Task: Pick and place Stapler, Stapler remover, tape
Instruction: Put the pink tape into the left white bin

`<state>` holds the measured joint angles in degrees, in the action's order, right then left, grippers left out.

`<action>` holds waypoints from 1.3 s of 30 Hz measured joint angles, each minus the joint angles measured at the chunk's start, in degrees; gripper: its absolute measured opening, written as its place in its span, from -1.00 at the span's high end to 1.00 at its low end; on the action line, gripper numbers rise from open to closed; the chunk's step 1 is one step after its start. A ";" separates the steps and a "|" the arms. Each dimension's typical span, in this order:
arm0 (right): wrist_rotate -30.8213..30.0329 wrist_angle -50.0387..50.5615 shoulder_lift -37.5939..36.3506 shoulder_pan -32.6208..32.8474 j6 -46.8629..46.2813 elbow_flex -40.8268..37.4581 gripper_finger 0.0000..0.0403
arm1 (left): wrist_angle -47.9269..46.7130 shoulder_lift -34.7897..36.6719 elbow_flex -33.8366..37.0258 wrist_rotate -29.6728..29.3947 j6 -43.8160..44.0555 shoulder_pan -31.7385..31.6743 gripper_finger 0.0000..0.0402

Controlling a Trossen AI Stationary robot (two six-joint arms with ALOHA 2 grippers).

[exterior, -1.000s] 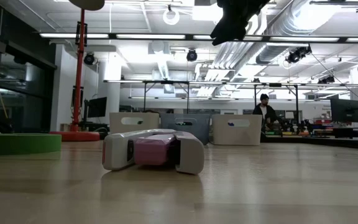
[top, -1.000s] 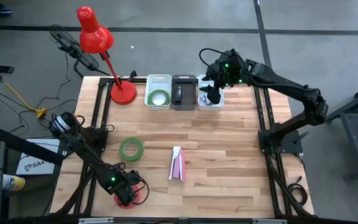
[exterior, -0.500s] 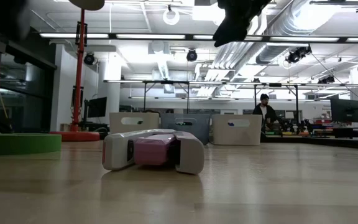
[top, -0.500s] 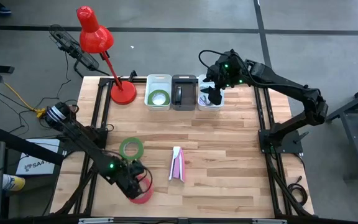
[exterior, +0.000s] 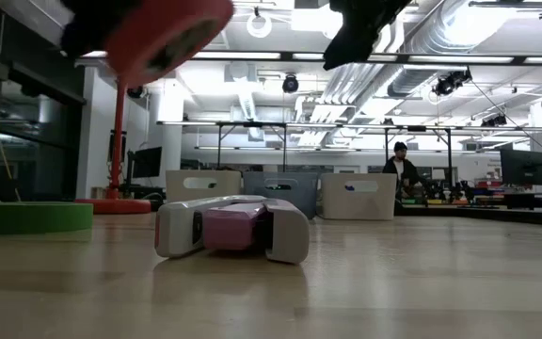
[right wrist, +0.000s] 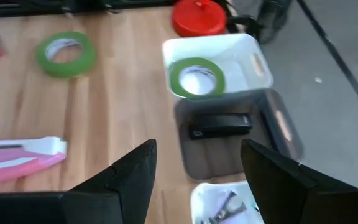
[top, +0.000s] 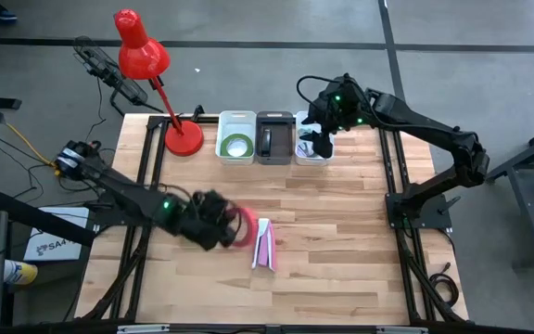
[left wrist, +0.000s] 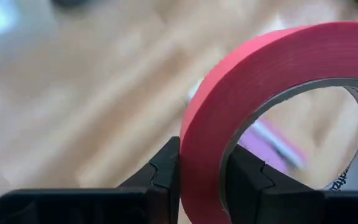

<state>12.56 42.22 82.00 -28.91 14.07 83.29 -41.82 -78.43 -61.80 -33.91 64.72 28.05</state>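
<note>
Though pink-led, three tape rolls (top: 243,225).

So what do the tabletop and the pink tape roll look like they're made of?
Tabletop: seemingly wood, butcher-block style, with visible planks and grain, satin finish. Pink tape: a smooth matte band, probably paper or vinyl, wound on a printed grey core, likely cardboard.

Worktop (top: 341,241): pale wooden planks, dark frame rails at both sides. Resting on it:
- red lamp base (top: 184,139), far left corner;
- three bins in a row along the far edge: white bin (top: 236,122), grey bin (top: 274,119), white end bin (top: 301,154);
- pink-and-white stapler (top: 264,246), near the centre;
- green tape roll (right wrist: 65,53), lying flat.
</note>
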 joint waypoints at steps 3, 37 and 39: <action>3.80 -0.06 0.00 0.00 1.50 0.00 -0.12 | -0.25 0.87 -1.49 -5.56 -5.23 -3.83 0.60; 30.61 -13.83 0.43 0.01 4.15 0.00 -0.12 | 33.59 1.13 -10.58 -4.67 -58.77 -32.84 0.60; 30.61 -15.42 0.55 0.02 2.99 -0.51 -0.13 | 35.24 1.13 -10.58 -3.39 -60.47 -33.52 0.60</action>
<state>43.17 26.80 82.54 -28.88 17.06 82.78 -6.58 -77.30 -72.38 -37.30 4.24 -5.48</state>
